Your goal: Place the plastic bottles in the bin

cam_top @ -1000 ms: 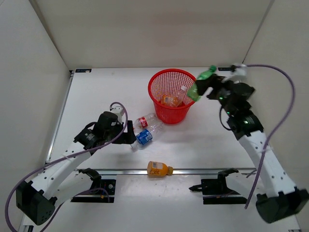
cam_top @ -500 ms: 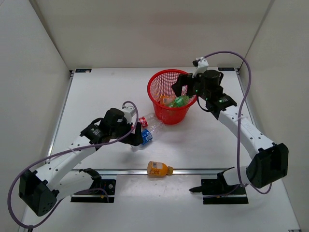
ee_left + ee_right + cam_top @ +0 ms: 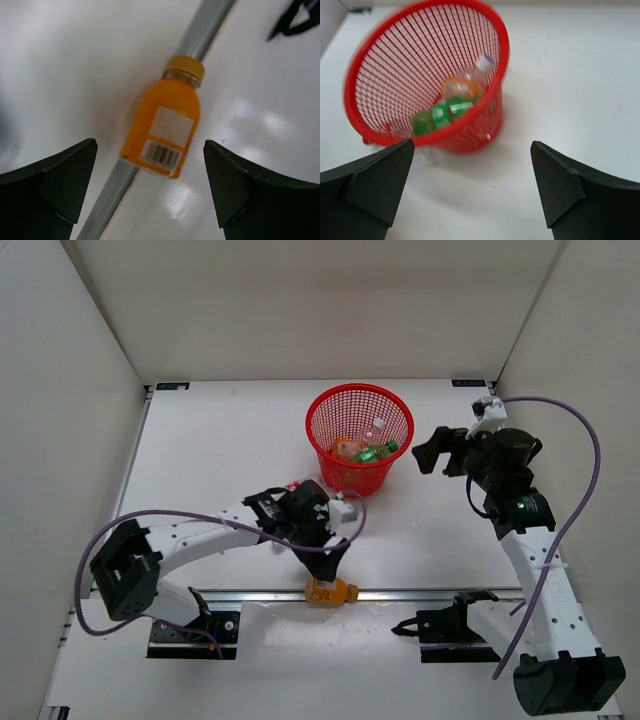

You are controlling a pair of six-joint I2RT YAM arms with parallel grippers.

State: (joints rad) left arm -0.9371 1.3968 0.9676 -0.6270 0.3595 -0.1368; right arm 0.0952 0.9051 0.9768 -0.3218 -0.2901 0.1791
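An orange-filled bottle [image 3: 330, 591] [image 3: 162, 130] lies on the metal rail near the table's front edge. My left gripper [image 3: 332, 562] [image 3: 150, 150] hovers open just above it, one finger on each side, not touching. The red mesh bin [image 3: 325, 405] [image 3: 380, 65] stands at the back centre and holds a green bottle [image 3: 375, 452] [image 3: 440, 115], an orange bottle [image 3: 348, 448] [image 3: 462, 87] and a clear white-capped bottle [image 3: 378, 426] [image 3: 482, 65]. My right gripper [image 3: 430, 452] [image 3: 472, 145] is open and empty, to the right of the bin. A red-label bottle [image 3: 296, 484] peeks out behind my left arm.
The metal rail [image 3: 420, 593] [image 3: 200, 30] runs along the front of the table. Black mounts [image 3: 450, 625] sit below it. White walls close in the table on three sides.
The right gripper opened, the green bottle dropped into the bin, and that arm drew back to the right. The left arm swung from the labelled bottles to above the orange bottle on the rail.
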